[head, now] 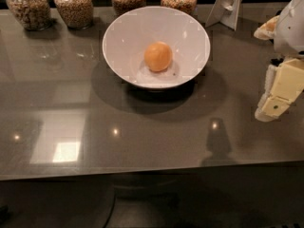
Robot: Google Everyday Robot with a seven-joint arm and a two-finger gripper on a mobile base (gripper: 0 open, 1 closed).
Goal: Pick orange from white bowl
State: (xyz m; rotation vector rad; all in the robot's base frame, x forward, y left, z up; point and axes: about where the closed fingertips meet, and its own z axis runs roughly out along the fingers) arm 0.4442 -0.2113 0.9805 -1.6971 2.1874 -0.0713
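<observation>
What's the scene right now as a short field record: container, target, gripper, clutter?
container: white bowl, upright on the table
target: orange, lying inside the white bowl near its middle
effector: gripper, at the right edge above the table, right of the white bowl, touching neither it nor the orange
clutter: four jars of grains along the back edge; white stand at back right
task state: orange not yet grasped
</observation>
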